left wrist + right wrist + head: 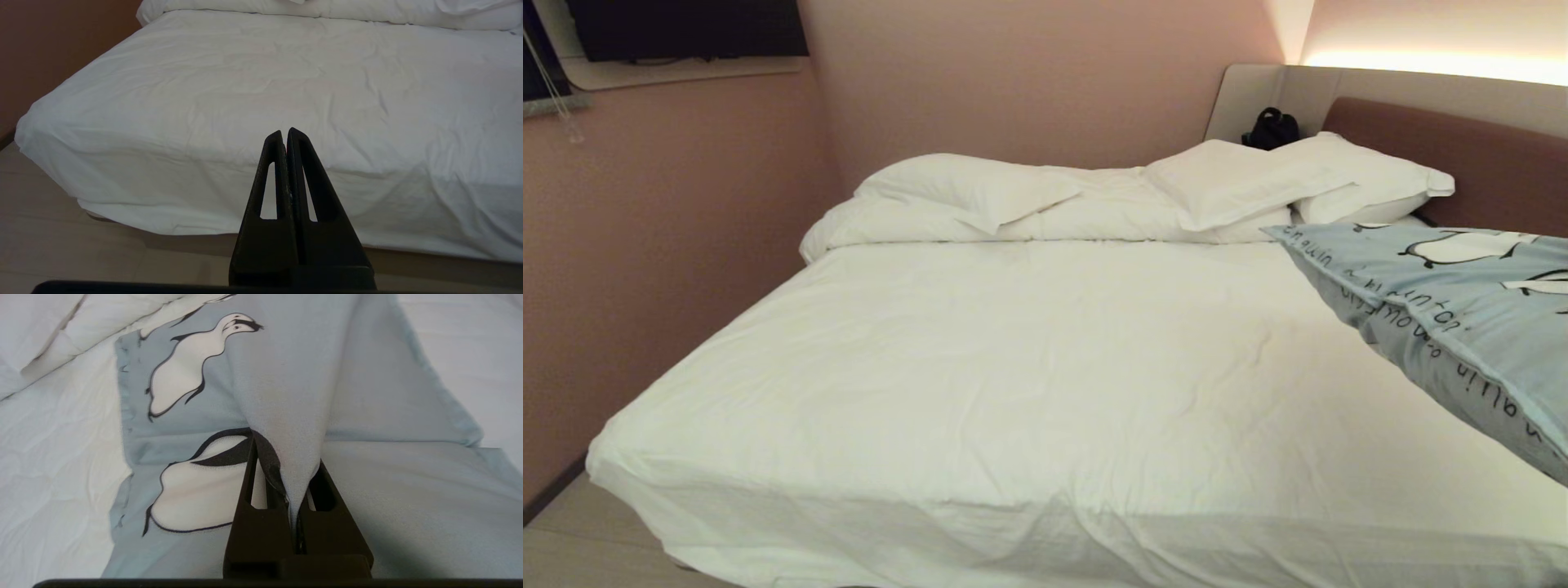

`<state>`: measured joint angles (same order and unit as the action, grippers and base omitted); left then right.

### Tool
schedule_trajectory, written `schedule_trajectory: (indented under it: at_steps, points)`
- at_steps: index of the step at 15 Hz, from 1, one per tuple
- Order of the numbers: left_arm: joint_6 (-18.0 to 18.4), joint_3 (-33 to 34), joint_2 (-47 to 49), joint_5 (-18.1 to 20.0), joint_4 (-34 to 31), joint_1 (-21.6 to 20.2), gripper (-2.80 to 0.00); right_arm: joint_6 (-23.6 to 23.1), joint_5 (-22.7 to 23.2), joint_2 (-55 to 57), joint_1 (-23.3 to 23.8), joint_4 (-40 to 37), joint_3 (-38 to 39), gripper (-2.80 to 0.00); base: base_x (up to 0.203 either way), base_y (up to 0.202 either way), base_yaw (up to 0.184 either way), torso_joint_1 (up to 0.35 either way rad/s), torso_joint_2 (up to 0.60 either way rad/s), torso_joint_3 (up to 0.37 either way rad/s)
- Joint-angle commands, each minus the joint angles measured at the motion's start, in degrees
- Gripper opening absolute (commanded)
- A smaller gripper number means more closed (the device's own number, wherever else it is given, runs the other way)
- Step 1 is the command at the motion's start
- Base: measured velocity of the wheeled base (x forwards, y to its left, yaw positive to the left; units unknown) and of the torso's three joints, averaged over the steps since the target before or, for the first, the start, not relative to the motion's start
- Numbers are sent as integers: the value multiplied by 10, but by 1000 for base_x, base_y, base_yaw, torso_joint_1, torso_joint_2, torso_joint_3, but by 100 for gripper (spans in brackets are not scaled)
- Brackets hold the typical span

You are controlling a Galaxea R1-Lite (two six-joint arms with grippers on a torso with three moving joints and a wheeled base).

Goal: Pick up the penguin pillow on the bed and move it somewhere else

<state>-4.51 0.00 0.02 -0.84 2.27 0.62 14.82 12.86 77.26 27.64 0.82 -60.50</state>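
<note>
The penguin pillow is light blue with black-and-white penguins and dark lettering along its edge. It hangs tilted over the right side of the bed, running out of the head view at the right. In the right wrist view my right gripper is shut on a pinched fold of the penguin pillow, and the cloth rises in a cone from between the black fingers. That gripper is outside the head view. My left gripper is shut on nothing, held low before the bed's front edge.
White pillows and a folded white duvet lie along the far side of the bed by the pink wall. A black object sits on the ledge beside the brown headboard. Beige floor shows at the bed's near left corner.
</note>
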Motion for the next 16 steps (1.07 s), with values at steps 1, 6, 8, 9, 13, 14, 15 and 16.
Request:
schedule_trajectory:
  at_steps: [1,6,8,9,13,14,15,16]
  points:
    - [-1,0,0,0,0,0,-280,0,0,-27,4,0,11,-280,-198,0,0,-2,6,7]
    - [-1,0,0,0,0,0,-280,-2,-27,-44,23,0,28,-280,-193,0,0,3,4,5]
    - [0,0,0,0,0,0,-280,-2,-47,-51,33,0,30,-280,-192,0,1,4,3,0]
    - [0,0,0,0,0,0,-280,-3,-52,-58,38,-1,34,-280,-192,0,-3,2,1,7]
    - [0,0,0,0,0,0,-280,-4,-55,-86,63,-2,52,-280,-192,0,1,5,4,7]
    - [0,0,0,0,0,0,-280,-4,-55,-96,80,-4,55,-280,-195,0,2,7,7,2]
    - [0,0,0,0,0,0,-280,-4,-56,-103,95,-5,57,-280,-191,0,1,-6,2,-1]
    - [0,0,0,0,0,0,-280,-5,-56,-108,110,-4,61,-280,-198,0,2,10,6,3]
